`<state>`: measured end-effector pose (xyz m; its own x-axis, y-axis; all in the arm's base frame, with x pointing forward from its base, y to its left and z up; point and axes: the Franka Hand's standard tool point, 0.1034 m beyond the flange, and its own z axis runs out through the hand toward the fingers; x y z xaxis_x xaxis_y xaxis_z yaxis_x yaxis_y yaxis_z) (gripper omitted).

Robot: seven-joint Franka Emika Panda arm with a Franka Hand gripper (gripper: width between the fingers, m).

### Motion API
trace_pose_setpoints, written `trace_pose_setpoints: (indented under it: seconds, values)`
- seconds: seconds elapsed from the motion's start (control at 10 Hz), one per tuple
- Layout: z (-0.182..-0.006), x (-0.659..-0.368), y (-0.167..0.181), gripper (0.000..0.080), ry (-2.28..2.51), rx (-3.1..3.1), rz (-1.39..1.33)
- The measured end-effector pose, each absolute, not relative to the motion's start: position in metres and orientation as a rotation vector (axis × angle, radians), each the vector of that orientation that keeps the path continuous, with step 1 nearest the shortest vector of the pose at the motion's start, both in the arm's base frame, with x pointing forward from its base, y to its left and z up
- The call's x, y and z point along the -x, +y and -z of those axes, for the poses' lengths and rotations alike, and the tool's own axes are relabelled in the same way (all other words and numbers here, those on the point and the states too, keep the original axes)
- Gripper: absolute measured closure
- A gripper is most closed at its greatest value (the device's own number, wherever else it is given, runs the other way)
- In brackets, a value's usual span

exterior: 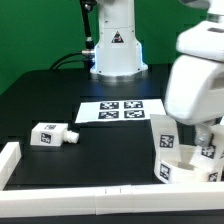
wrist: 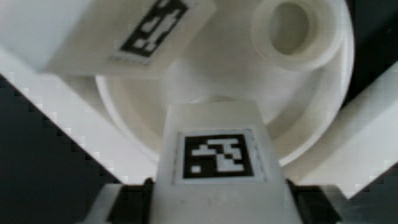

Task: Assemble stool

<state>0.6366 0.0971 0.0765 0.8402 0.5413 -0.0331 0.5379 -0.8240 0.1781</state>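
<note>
The round, shallow, rimmed white plastic seat disc (exterior: 186,172) lies on the black worktop (exterior: 55,95), to the exterior view's right of the marker board (exterior: 120,110) and nearer the camera. The pincer (wrist: 222,202) hangs over it, clamped narrowly on a short blocky white tagged leg (wrist: 222,150) set upright in the seat. A second tagged white leg (exterior: 163,138) stands in the seat on the side towards the board. A third, loose leg (exterior: 52,134) lies to the exterior view's left of the board.
</note>
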Motion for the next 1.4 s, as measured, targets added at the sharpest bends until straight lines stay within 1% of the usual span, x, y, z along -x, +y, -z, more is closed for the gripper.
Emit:
trace_pose_setpoints:
  seconds: [0.4,0.5,0.6,0.7,1.1,1.3,1.4]
  values:
    - [-0.076,-0.636,0.098,0.0461,0.416,-2.942,-0.067]
    - [-0.079,-0.640,0.092,0.0461,0.162,-2.985,-0.092]
    - [-0.076,-0.639,0.092,0.0461,-0.215,-3.021,-0.100]
    - [-0.074,-0.638,0.086,0.0461,-0.420,-3.028,-0.086]
    - [-0.074,-0.638,0.080,0.0461,-0.835,-2.951,-0.092]
    - [-0.076,-0.640,0.071,0.0461,-1.301,-2.795,-0.111]
    - [-0.074,-0.638,0.064,0.0461,-1.558,-2.693,-0.104]
